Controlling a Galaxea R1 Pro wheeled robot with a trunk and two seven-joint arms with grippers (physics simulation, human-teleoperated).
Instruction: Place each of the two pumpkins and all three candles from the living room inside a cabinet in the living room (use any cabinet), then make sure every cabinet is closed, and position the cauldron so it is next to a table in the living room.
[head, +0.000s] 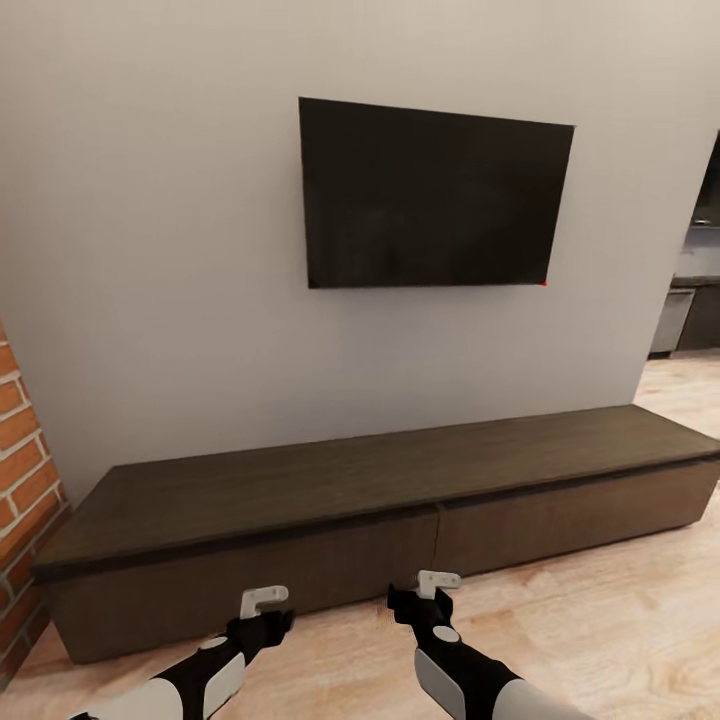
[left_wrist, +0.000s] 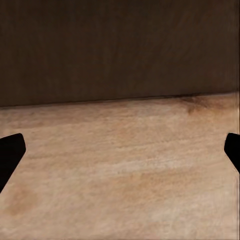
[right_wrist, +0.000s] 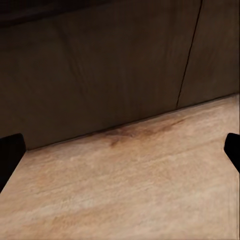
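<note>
Against the pale grey wall (head: 160, 250), below a wall-mounted black television (head: 435, 195), the long dark-brown cabinet (head: 380, 480) stretches across the head view, its flat fronts shut and meeting at a thin vertical seam near the middle. A strip of red brick wall (head: 20, 470) borders it at the left edge, and light wooden floor (head: 600, 620) runs in front. To the far right a doorway gives onto another room with grey units, too dim to read.

Both arms reach forward toward the cabinet. The left tool (head: 264, 600) and the right tool (head: 438, 582) each hover well above the floor, in front of the cabinet but apart from it. In both wrist views the dark fingertips (left_wrist: 11, 152) (right_wrist: 10, 150) sit at opposite edges, so each tool stands wide apart and empty. The right wrist view catches the seam between the two fronts.

The step in hand appears to be opening the cabinet. No handle shows on the plain fronts, so a good approach would likely be to bring one fingertip to the seam or to a front's edge, catch it squarely, and pull steadily outward without scraping the floor.
</note>
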